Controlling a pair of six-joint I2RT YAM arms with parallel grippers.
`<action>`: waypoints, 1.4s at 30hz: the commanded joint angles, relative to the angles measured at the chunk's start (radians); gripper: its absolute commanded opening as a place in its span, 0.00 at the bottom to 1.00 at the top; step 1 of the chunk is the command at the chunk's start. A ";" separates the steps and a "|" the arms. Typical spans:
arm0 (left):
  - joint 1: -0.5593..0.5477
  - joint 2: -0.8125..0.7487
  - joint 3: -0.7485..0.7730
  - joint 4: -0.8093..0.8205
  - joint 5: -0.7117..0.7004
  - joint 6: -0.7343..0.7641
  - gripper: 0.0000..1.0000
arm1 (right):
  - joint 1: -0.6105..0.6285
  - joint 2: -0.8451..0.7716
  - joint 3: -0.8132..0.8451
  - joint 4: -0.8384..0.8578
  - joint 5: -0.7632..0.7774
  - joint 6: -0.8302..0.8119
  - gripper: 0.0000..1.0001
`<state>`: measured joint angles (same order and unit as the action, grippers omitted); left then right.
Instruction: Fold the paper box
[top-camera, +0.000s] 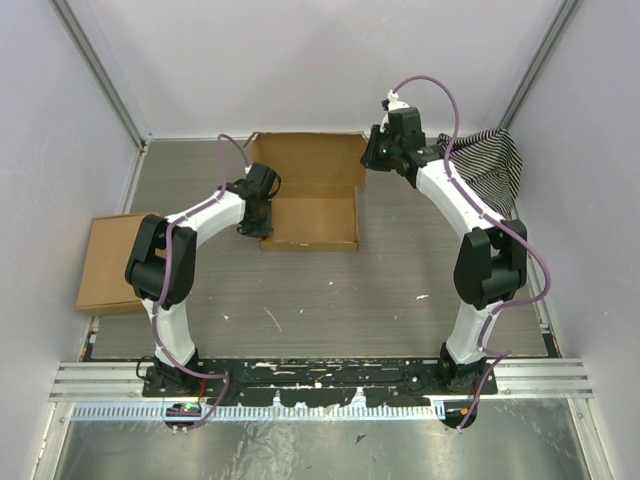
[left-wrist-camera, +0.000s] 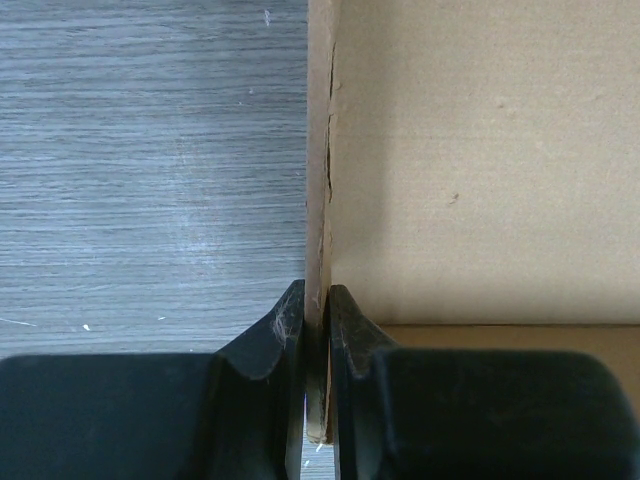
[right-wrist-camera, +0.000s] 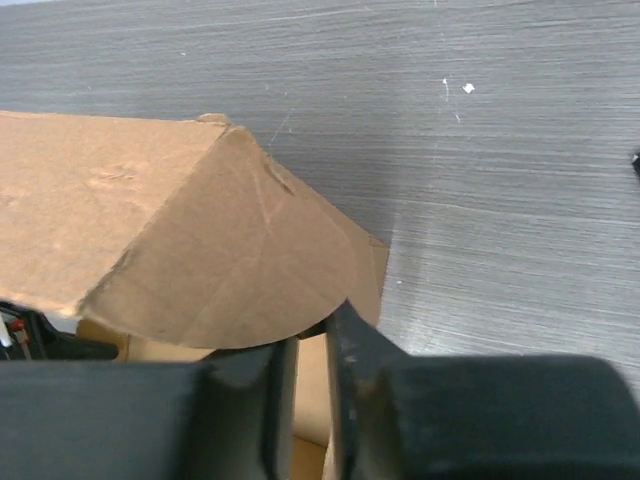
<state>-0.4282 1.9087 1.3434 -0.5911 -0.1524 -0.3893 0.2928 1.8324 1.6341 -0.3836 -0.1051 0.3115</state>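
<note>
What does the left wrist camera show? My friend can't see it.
The left gripper pinches a thin upright wall of the paper box between its two black fingers. Grey table lies on the left, brown cardboard on the right.

Even, bright overhead light casts soft shadows on the table (top-camera: 350, 290), and the near jaws look blurred.

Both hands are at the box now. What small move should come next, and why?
Probably close the right hand on the rounded flap lying at its fingertips. The left hand pinches a side wall of the box, so it should stay put.
</note>
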 joint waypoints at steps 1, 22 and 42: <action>0.002 0.009 0.027 -0.007 -0.012 0.015 0.19 | 0.014 -0.013 0.017 0.114 0.039 -0.002 0.11; 0.029 -0.236 0.137 -0.065 -0.116 0.013 0.46 | 0.035 -0.036 -0.030 0.191 0.168 -0.064 0.01; 0.108 0.012 0.531 -0.066 -0.036 0.063 0.45 | 0.035 -0.038 -0.057 0.228 0.137 -0.158 0.01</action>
<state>-0.3233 1.8797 1.8221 -0.6712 -0.2043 -0.3500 0.3244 1.8351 1.5658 -0.2100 0.0402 0.1707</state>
